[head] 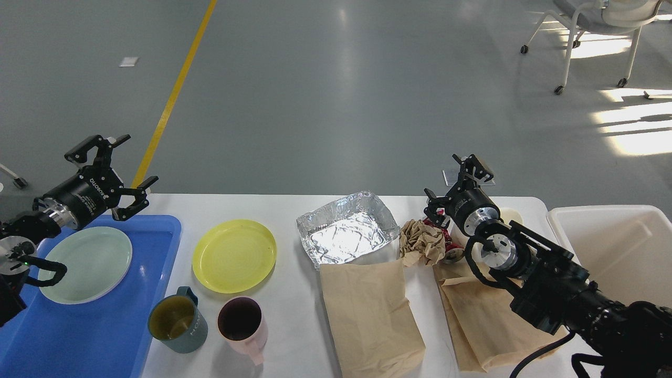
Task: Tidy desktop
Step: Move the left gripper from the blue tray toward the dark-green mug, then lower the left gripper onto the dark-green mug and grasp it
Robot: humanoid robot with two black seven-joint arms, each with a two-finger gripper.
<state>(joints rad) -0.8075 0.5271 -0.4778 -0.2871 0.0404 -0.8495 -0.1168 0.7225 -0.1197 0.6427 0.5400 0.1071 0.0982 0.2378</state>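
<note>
Nearest the camera my right arm fills the lower right corner, a thick black run of joints and cable lying over the brown paper there. Under everything stretches the desktop, the broad white tabletop that spans the lower half of the view and carries all the rest. On its left end sits the blue tray, with a pale green plate lying flat inside it. At the right edge stands the white bin, just beside the table's corner. Two flat brown paper bags come next — the larger bag in the middle, reaching to the near edge, and the second bag partly under my right arm. Behind the middle bag sits a foil tray, open side up, its walls crumpled. A yellow plate lies between the blue tray and the foil. A wad of crumpled brown paper rests just right of the foil, with something small and red beside it. Near the front edge stand a teal mug and a pink mug, side by side. The left gripper hangs above the tray's far corner, fingers spread wide and holding nothing. The right gripper points away over the crumpled paper — its fingers look parted and bare.
</note>
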